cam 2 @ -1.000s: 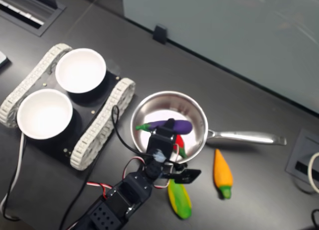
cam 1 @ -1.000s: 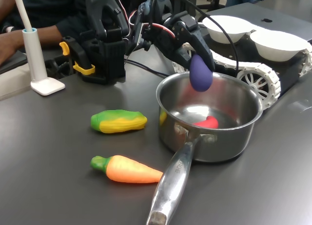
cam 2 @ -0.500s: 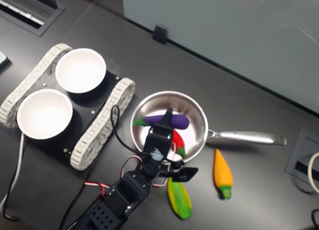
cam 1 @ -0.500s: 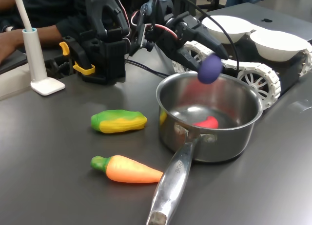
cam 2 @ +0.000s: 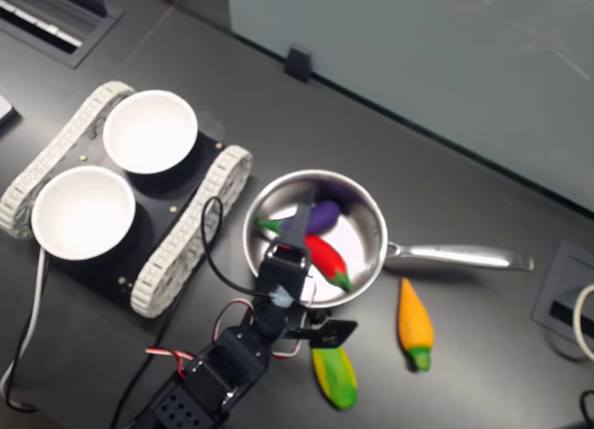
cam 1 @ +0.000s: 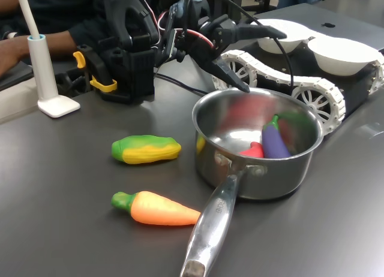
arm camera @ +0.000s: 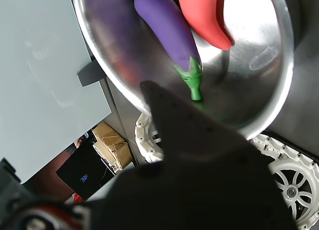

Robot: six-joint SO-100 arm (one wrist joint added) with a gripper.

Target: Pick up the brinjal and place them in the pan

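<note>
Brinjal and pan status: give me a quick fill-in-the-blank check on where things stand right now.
1. The brinjal lies inside the ____.
2. Beside it in the pan lies a ____ toy vegetable.
3. The gripper above the pan's rim is ____, holding nothing.
4. On the table in front of the corn in the first exterior view lies the ____.

Missing words: pan; red; open; carrot

The glossy purple brinjal [cam 1: 275, 141] lies inside the shiny steel pan [cam 1: 207, 150] — green stem tilted up against the wall.
</note>
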